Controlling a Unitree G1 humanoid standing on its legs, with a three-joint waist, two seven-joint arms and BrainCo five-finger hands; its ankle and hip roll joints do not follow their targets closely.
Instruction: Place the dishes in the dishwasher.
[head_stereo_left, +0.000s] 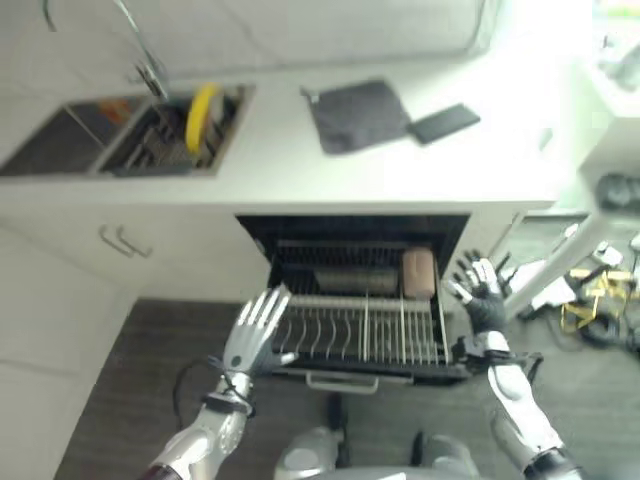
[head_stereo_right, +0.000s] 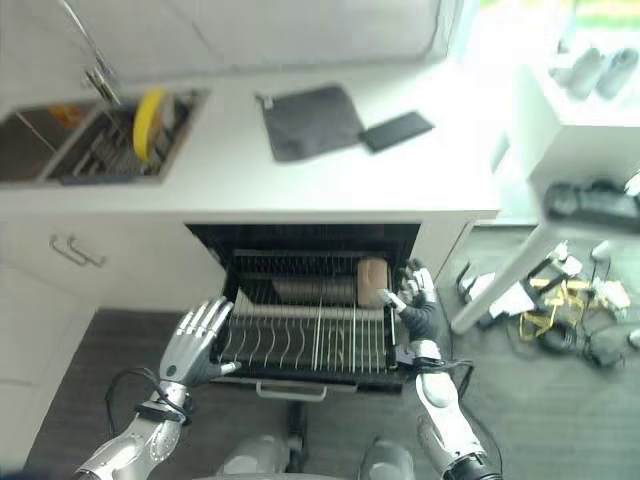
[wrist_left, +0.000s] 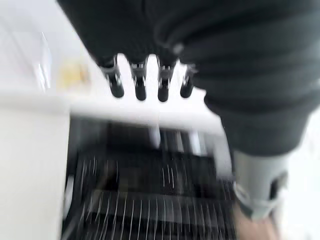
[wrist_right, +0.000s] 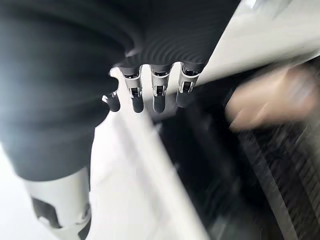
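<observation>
Flanking the pulled-out rack (head_stereo_left: 360, 335), left hand (head_stereo_left: 255, 335) and right hand (head_stereo_left: 480, 290) were both open, empty; yellow plate (head_stereo_left: 201, 115) sat in sink (head_stereo_left: 60, 140), far left.

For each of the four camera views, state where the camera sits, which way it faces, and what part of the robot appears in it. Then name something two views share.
Left eye: on the head, looking down at the dishwasher rack; left hand and right hand show.
Right eye: beside it, same scene.
Left wrist: along its own straight fingers toward the rack.
Right wrist: along its own fingers at the dishwasher's side.
Shared: both eyes show the yellow plate in the sink.
</observation>
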